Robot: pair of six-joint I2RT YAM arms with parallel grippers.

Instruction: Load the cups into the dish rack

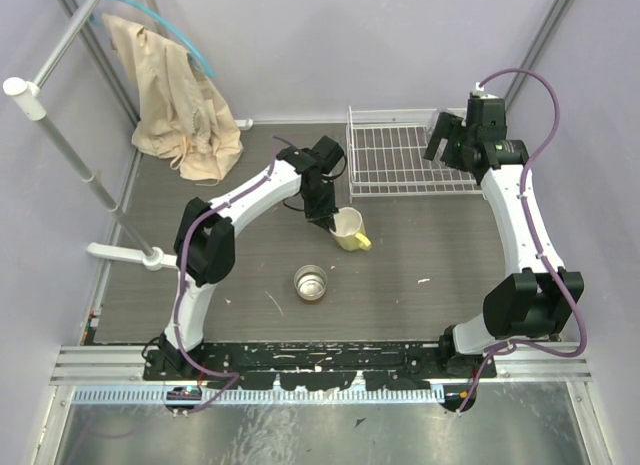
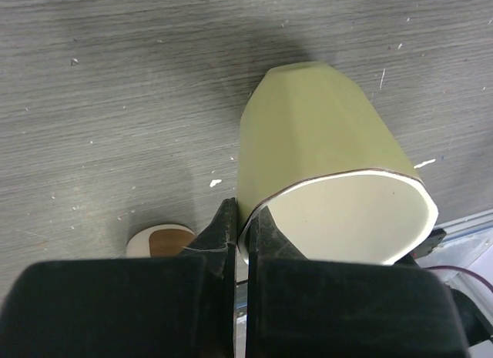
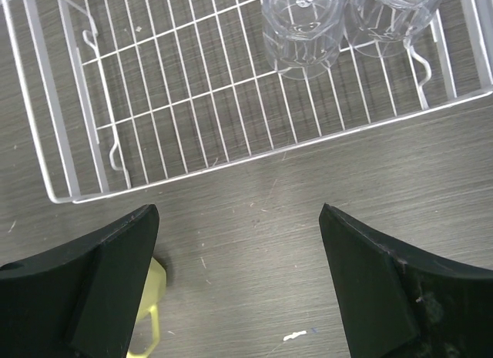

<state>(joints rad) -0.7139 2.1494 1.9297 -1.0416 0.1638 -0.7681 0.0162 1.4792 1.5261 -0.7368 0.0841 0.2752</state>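
Observation:
The pale yellow mug (image 1: pixel 347 228) stands on the dark table near the centre. My left gripper (image 1: pixel 323 218) is shut on its rim, one finger inside and one outside, as the left wrist view shows on the mug (image 2: pixel 323 142) at the gripper (image 2: pixel 245 227). The metallic-brown cup (image 1: pixel 311 283) stands nearer me and also shows in the left wrist view (image 2: pixel 159 241). The white wire dish rack (image 1: pixel 400 155) is at the back right. Two clear tumblers (image 3: pixel 303 27) (image 3: pixel 397 8) stand in it. My right gripper (image 3: pixel 239 219) is open and empty, hovering by the rack's near edge (image 3: pixel 254 154).
A beige cloth (image 1: pixel 180 95) hangs at the back left beside metal poles (image 1: pixel 70 155). The mug's handle (image 3: pixel 150 316) shows by my right gripper's left finger. White flecks (image 1: pixel 424 281) lie on the table.

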